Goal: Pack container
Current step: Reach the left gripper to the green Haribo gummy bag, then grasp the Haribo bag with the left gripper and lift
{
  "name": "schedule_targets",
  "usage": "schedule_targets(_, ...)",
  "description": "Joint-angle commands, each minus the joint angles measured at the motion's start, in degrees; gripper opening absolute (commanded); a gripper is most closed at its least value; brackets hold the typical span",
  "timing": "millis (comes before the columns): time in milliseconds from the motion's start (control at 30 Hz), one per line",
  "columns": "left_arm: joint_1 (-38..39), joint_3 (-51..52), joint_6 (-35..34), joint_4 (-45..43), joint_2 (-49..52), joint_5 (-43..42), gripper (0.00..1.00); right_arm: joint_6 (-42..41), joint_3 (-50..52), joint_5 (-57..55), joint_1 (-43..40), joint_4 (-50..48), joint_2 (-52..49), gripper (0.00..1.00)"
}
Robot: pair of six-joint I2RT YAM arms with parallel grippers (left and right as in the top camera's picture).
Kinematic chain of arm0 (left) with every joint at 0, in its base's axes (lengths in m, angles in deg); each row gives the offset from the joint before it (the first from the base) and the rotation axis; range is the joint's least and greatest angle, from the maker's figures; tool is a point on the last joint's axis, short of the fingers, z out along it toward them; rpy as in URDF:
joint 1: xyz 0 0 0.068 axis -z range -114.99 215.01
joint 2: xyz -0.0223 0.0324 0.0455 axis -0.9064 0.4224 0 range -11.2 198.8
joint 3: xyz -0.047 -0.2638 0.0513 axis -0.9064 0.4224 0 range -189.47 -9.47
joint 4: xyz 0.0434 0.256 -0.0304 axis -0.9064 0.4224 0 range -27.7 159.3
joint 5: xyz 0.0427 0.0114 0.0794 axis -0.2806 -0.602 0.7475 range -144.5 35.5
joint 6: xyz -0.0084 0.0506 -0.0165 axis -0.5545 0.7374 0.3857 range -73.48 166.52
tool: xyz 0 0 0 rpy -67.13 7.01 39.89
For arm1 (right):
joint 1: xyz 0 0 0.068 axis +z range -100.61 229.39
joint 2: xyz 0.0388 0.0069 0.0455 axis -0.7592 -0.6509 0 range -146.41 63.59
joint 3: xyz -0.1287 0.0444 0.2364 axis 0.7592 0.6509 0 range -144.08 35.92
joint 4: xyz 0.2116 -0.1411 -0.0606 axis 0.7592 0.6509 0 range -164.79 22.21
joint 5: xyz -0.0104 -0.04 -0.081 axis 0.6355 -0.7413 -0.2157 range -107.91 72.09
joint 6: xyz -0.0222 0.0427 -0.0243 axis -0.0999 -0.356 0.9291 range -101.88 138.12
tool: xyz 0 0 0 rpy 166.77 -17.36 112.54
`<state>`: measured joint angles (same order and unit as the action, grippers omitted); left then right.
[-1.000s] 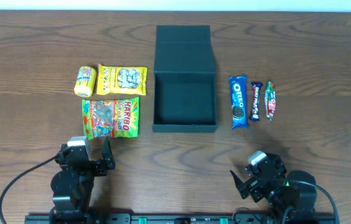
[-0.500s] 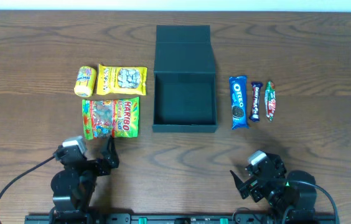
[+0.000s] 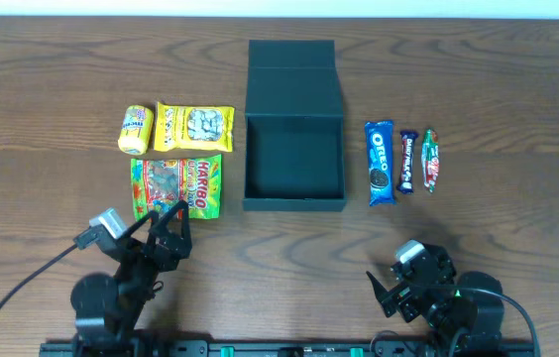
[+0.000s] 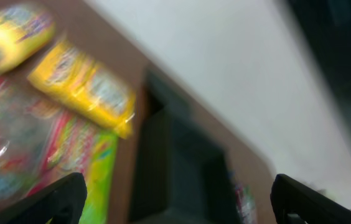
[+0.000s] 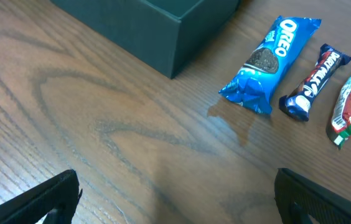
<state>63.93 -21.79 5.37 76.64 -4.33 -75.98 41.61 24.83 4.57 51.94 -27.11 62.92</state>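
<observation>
The dark teal container point(image 3: 294, 164) stands open at the table's middle, its flap lid laid back; it shows blurred in the left wrist view point(image 4: 182, 168) and its corner in the right wrist view point(image 5: 157, 31). Left of it lie a Haribo bag point(image 3: 176, 186), a yellow packet point(image 3: 194, 126) and a small yellow packet point(image 3: 136, 129). Right of it lie an Oreo pack point(image 3: 380, 163), a dark bar point(image 3: 407, 162) and a red-green bar point(image 3: 430, 161). My left gripper point(image 3: 168, 223) is open and empty at the Haribo bag's near edge. My right gripper point(image 3: 391, 288) is open and empty at the front right.
The wooden table point(image 3: 478, 79) ends at a pale wall at the back. The black arm bases and a rail point(image 3: 279, 347) sit along the front edge. A cable point(image 3: 32, 283) runs from the left arm.
My left gripper has lifted and swung forward to the Haribo bag's near edge. The right arm and all packets have not moved.
</observation>
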Motion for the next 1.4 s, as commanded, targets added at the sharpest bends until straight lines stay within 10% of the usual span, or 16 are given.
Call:
schedule_targets(0,-0.31,-7.78,9.25,5.4,8.76,3.08,0.96,0.57,0.39,0.2,0.52,-0.09,0.37,0.99)
schedule_targets(467,4.42,-36.04,30.51,21.16,62.25,20.81,0.96,0.57,0.39,0.2,0.52,-0.09,0.37,0.99)
schedule_targets(933,8.74,-39.89,30.4,15.26,88.61,24.39,1.0,0.57,0.39,0.2,0.52,-0.09,0.37,0.99)
schedule_targets(1200,8.72,-39.93,26.21,15.45,92.74,24.17,0.13,0.59,0.39,0.2,0.52,-0.09,0.37,0.99)
schedule_targets(1367,8.76,-45.0,25.66,21.14,91.62,21.97,0.06,0.57,0.39,0.2,0.52,-0.09,0.37,0.99)
